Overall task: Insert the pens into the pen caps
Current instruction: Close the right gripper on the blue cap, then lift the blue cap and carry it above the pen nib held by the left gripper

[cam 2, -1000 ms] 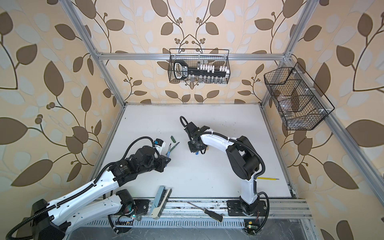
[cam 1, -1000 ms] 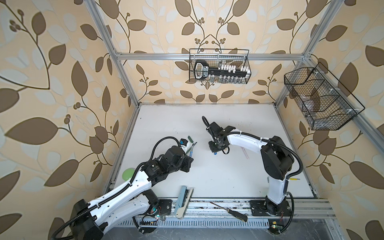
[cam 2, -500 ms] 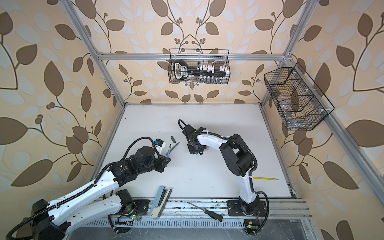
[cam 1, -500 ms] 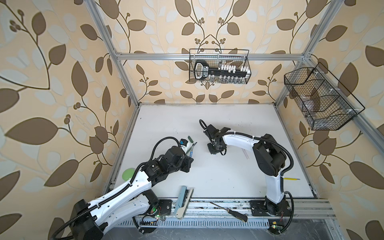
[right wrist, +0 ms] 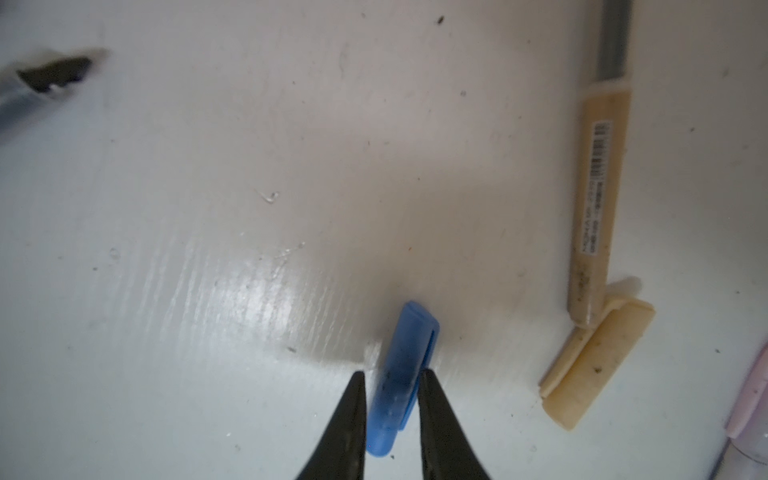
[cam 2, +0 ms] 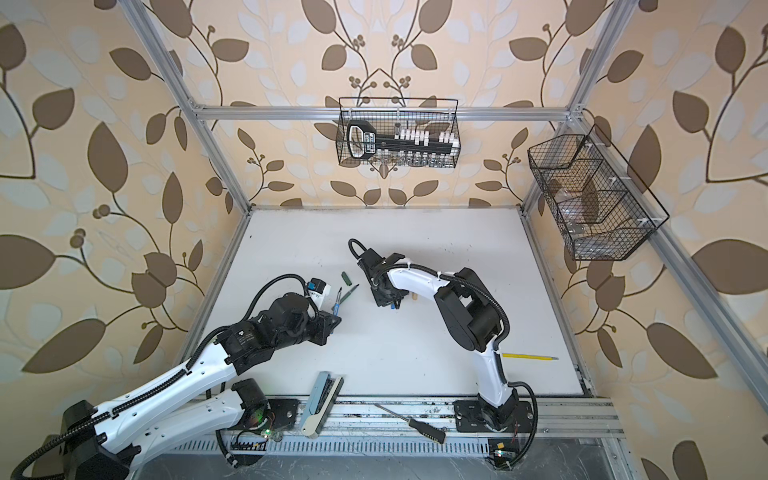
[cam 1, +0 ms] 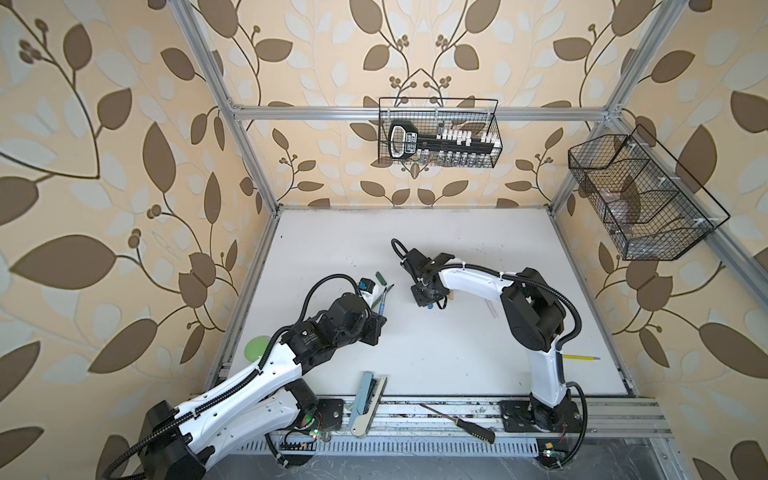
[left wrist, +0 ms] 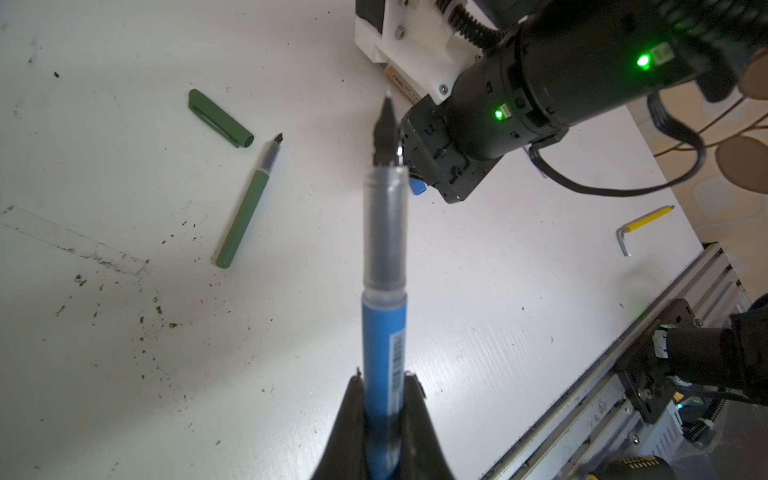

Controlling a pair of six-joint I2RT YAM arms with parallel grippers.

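Presently: left tool (left wrist: 384, 380) clamps blue pen (left wrist: 384, 324) by its barrel; right tool (right wrist: 392, 376), jaws narrow, straddles blue cap (right wrist: 411, 332) lying on table (right wrist: 208, 208), slim gap one side.

I'm holding the blue pen (left wrist: 384, 291) uncapped; the blue cap (right wrist: 401, 374) is lying mid-table, the green pen (left wrist: 245, 208) and green cap (left wrist: 220, 118) lying left, apart.

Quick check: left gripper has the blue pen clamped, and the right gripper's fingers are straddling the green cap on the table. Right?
Not quite. The cap between the fingers of the right gripper is the blue cap, not the green one; the right wrist view shows it. The green cap lies beside the green pen, ungripped. The left gripper does clamp the blue pen.
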